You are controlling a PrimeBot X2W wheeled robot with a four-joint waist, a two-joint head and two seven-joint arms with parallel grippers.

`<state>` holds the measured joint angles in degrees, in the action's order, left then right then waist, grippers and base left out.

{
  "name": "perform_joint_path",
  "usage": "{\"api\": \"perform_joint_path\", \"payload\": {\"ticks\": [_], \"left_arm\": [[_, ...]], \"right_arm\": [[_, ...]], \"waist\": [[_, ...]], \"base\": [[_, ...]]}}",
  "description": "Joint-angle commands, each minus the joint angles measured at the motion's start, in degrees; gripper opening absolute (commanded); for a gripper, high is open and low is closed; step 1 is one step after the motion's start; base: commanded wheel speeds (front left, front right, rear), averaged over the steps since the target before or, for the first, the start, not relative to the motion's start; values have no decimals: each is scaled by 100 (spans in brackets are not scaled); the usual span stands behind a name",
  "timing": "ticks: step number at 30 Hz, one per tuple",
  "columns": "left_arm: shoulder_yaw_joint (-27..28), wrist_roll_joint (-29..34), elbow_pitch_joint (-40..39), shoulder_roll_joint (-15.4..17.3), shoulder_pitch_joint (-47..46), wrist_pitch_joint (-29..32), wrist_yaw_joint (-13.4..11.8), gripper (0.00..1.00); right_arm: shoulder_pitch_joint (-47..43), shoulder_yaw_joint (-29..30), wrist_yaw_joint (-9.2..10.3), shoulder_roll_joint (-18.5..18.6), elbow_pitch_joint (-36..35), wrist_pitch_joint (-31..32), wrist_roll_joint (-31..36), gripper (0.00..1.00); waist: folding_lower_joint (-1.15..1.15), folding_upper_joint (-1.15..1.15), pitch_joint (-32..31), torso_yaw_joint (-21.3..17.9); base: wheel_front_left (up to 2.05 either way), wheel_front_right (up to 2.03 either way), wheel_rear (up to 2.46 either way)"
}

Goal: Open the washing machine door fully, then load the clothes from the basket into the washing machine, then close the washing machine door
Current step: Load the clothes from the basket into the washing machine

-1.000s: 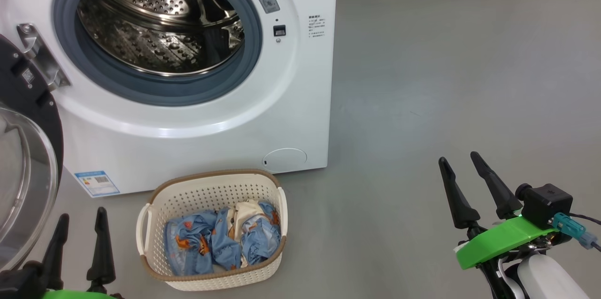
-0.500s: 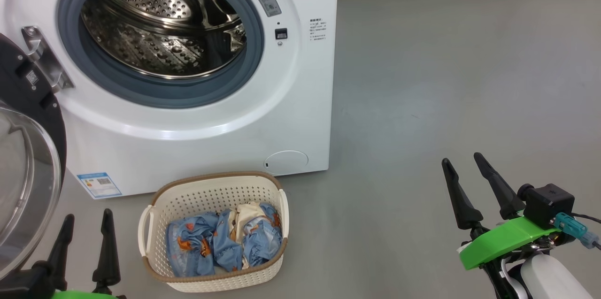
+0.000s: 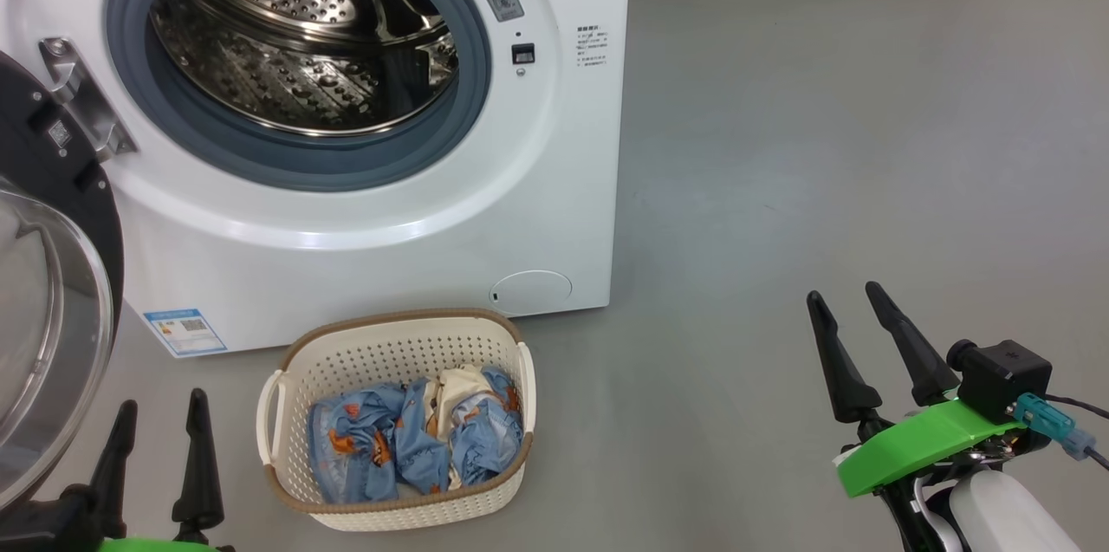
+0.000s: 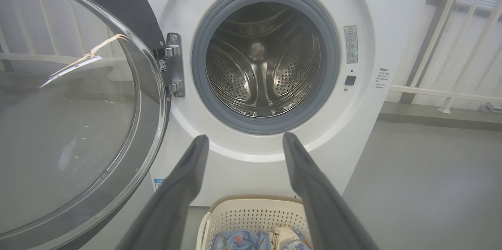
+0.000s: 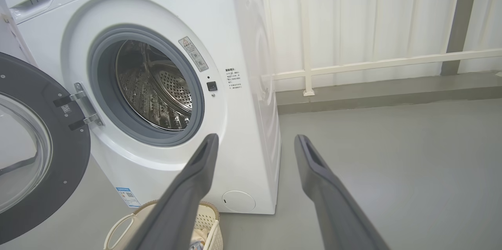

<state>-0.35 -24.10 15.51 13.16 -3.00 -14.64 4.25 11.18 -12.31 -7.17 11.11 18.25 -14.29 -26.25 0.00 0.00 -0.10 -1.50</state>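
Grey floor point(image 3: 823, 145) carries the basket point(image 3: 390, 357) of clothes point(image 3: 407, 444) just before the washing machine point(image 3: 346, 275), door point(image 3: 48, 318) swung wide, so drop your spread left gripper point(image 3: 163, 400) straight into the heap, pinching deep.

I see the washing machine door point(image 3: 52, 275) swung wide on my left, its glass bowl bulging just beside the left gripper point(image 3: 163, 400) and crowding that side. The drum mouth point(image 3: 299, 41) gapes unblocked above the basket point(image 3: 390, 353), which stands close before the washing machine point(image 3: 364, 257). Over the clothes point(image 3: 416, 444) I have open air. Around the right gripper point(image 3: 843, 292) the grey floor point(image 3: 823, 127) spreads wide.
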Motion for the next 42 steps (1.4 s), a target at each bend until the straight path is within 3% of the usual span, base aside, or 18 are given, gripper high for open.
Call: {"api": "perform_joint_path", "payload": {"ticks": [1, 33, 42], "left_arm": [[224, 71, -63, 102, -192, -36, 23, 100], [413, 282, -57, -45, -267, -36, 188, 100], [427, 252, -87, -44, -271, -36, 241, 100]], "right_arm": [[139, -75, -32, 19, -110, -71, 39, 100], [177, -126, -32, -49, -82, -71, 31, 100], [160, -117, -32, -47, -105, -71, 13, 100]], "waist": [[0, 0, 9, 9], [0, 0, 42, 67], [0, 0, 37, 81]], "base": [[0, 0, 0], [0, 0, 0], [75, -86, 11]]}}
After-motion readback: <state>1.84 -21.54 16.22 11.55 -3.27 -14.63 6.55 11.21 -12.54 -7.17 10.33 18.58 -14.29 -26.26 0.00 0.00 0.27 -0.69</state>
